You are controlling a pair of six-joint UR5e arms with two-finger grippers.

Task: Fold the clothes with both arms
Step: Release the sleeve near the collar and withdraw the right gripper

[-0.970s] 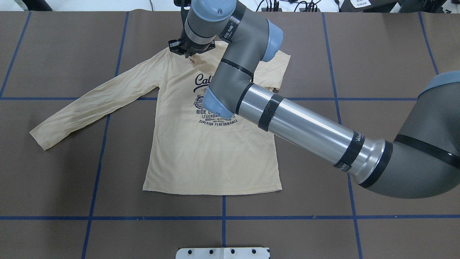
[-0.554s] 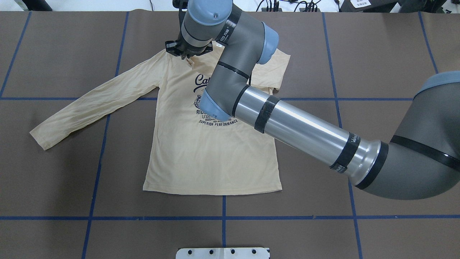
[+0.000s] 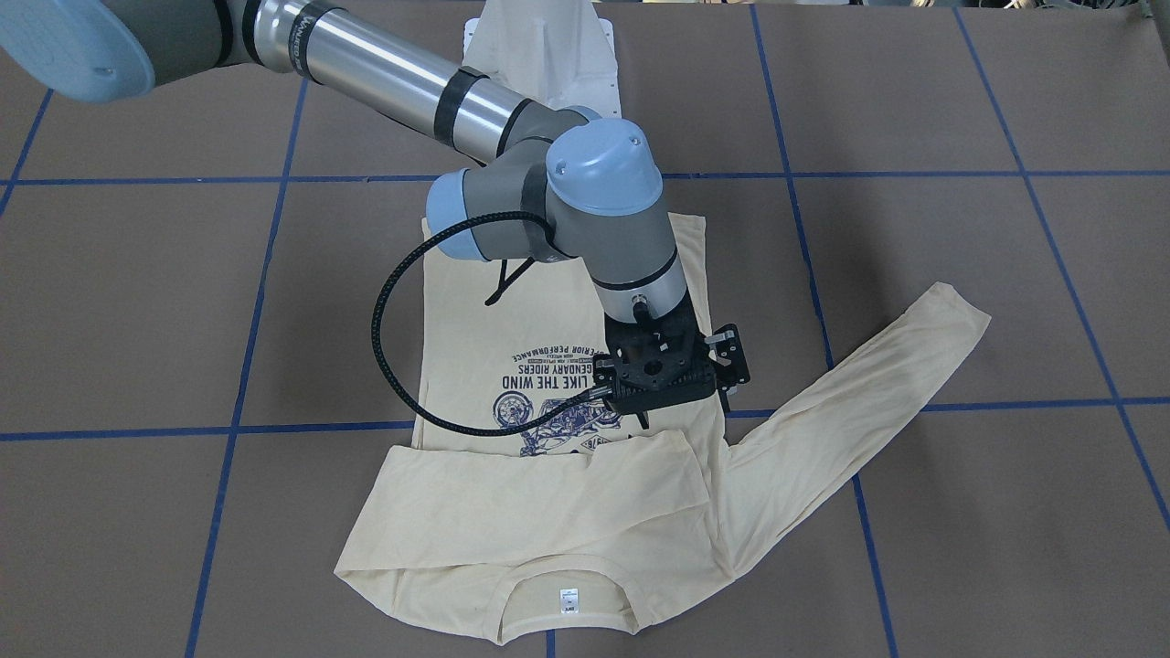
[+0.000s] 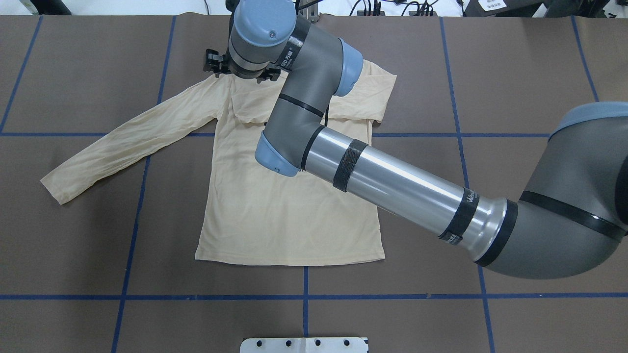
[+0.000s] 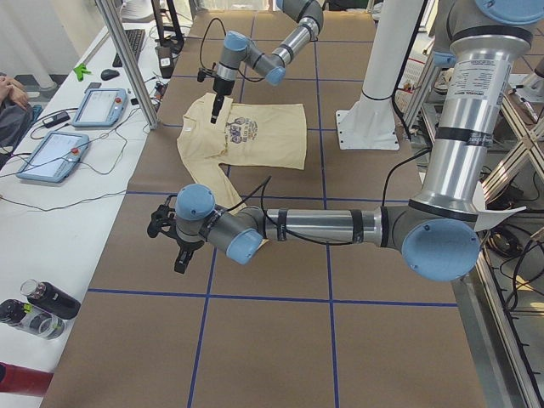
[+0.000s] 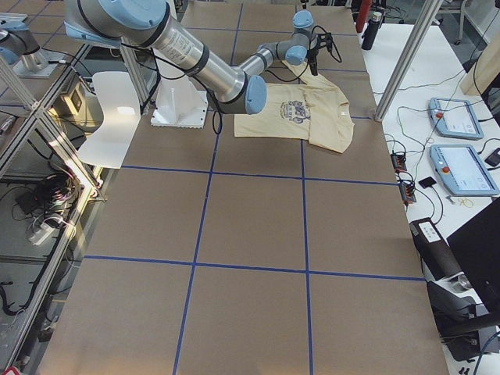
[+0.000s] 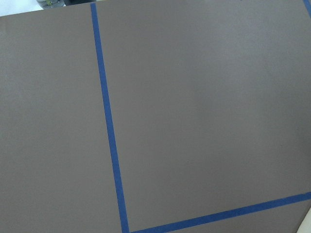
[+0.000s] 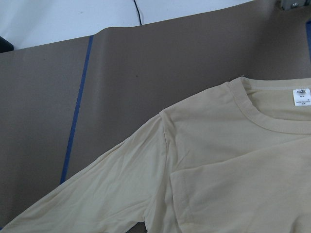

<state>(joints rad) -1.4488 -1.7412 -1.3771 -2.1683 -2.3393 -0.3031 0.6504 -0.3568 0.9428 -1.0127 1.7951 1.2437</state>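
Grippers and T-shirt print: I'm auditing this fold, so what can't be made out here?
Right gripper: open, but its own body partly covers the fingers in the front-facing view, the wrist in the overhead.
Left gripper: seen only small in the exterior left view; state unclear.
T-shirt print: top covered by the folded sleeve; overhead, the right arm hides it.
Neck tag text: too small.

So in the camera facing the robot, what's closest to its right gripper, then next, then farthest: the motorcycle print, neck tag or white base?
1. Motorcycle print, just beside the right gripper.
2. Neck tag, at the collar, bottom edge.
3. White base, top edge.
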